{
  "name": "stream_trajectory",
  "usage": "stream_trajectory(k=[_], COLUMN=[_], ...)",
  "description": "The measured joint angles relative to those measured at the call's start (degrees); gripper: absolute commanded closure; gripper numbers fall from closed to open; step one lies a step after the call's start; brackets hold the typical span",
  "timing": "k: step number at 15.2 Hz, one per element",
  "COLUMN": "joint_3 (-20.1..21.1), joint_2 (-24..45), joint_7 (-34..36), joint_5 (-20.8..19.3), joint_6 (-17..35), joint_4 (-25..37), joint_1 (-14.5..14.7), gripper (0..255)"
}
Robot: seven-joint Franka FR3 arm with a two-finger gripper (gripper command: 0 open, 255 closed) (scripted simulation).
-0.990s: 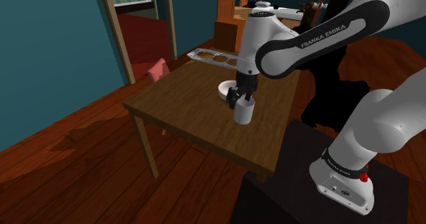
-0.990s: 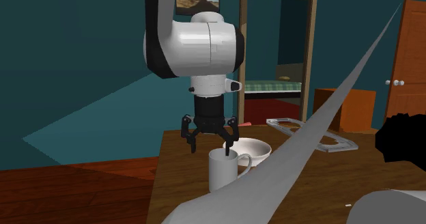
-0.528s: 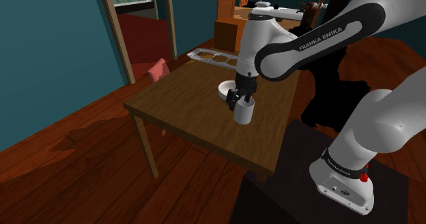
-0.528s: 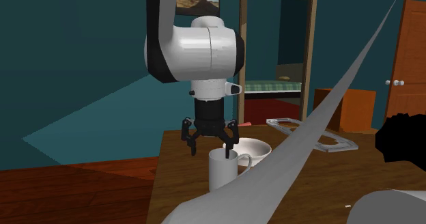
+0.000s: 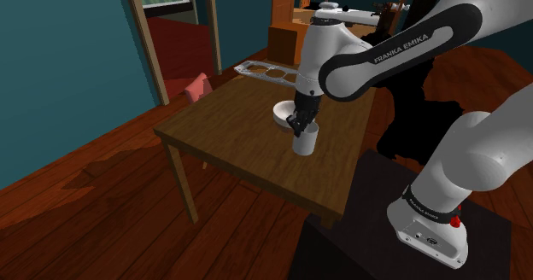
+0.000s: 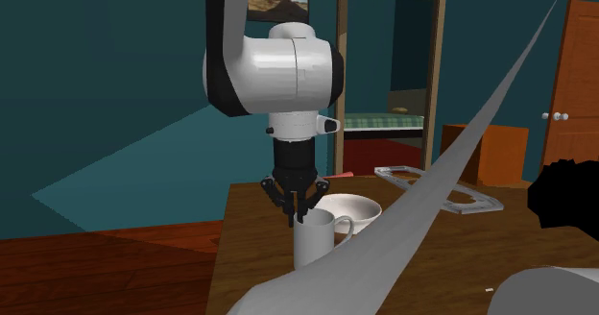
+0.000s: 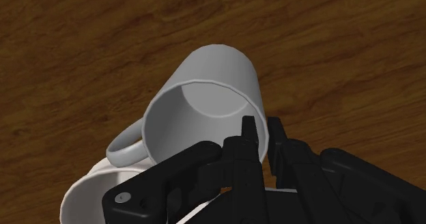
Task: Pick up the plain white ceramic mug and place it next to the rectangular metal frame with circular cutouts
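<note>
The arm bends over from its stand, wrist pointing straight down, and the hand point(image 5: 299, 126) pinches the rim wall of the white mug point(image 5: 305, 142). The mug stands upright on the wooden surface point(image 5: 222, 125), just beside a white bowl point(image 5: 280, 111). The metal frame point(image 5: 263, 68) lies at the far edge, with bare wood towards the shoulder view's left.

You are looking at a smooth, matt white mug point(image 7: 229, 69) standing on a dark, grained wooden table point(image 7: 75, 38)
</note>
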Motion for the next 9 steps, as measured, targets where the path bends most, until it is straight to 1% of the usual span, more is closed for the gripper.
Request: stream_trajectory(k=[4, 9], joint_3=[-0.06, -0.67], joint_2=[-0.24, -2.59], joint_7=[-0.06, -0.59], joint_5=[0.03, 0.26], joint_6=[-0.42, -4.5], joint_4=[0.17, 1.93], joint_1=[0.01, 0.12], gripper=[255, 255])
